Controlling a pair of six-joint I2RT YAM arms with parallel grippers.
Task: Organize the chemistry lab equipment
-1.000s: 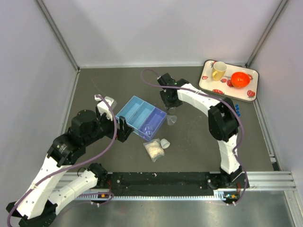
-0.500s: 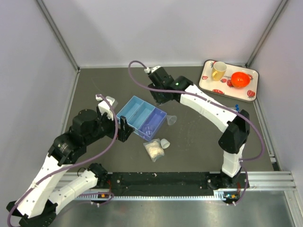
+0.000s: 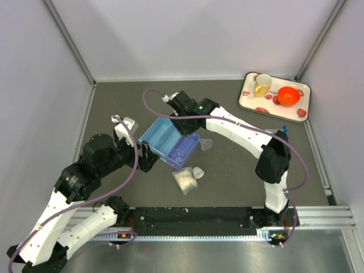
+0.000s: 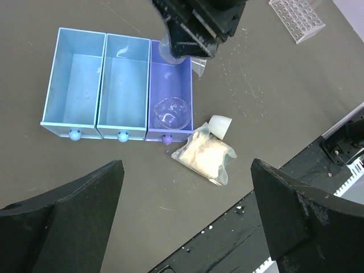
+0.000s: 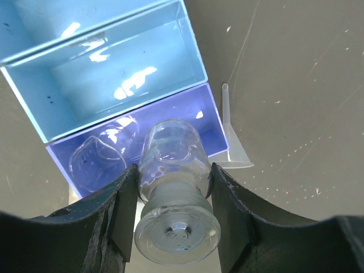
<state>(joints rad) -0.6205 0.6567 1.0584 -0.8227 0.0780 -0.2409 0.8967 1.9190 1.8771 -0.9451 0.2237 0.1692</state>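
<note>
**Status: 1 beaker stowed, 1 in the claw, most kit not yet sorted**

**Top view**
- The blue tray (image 3: 160, 133) sits mid-worktop (image 3: 227, 187).
- The right claw (image 3: 183, 120) is over the tray. The left claw (image 3: 149, 156) is parked just beside the tray's left edge.
- The funnel (image 3: 206, 144), loose beaker (image 3: 198, 172) and bag of white material (image 3: 185, 181) all lie on the worktop, near the tray but outside it.
- The blue-capped tubes (image 3: 286, 130) are far right, partly hidden behind the right arm (image 3: 239, 128) and well apart from the tray.
- The strawberry tray (image 3: 301, 108) with the mug (image 3: 262, 85) and bowl (image 3: 289, 95) is at back right. It is not part of the job.

**Left wrist**
- The left claw is spread wide, with nothing between its fingers (image 4: 68, 227).
- The 2 light-blue compartments are empty. The darker 3rd compartment holds the stowed beaker (image 4: 170, 112), standing upright.
- The tube rack (image 4: 296, 17) stands on the worktop beyond the tray. Its visible wells look empty, but only part of it shows.

**Right wrist**
- The right claw is closed partway on the held beaker (image 5: 173, 199), one finger on each side and the beaker's base toward the camera.
- It hangs above the darker compartment, next to the stowed beaker.
- The funnel lies flat on the worktop, just outside the tray wall.

**My read on progress: early**
- Done: 1 beaker.
- In hand: beaker 2, positioned for release into the same compartment.
- Left: the loose beaker, funnel and bag go into the tray, and the tubes go into the rack.
</note>
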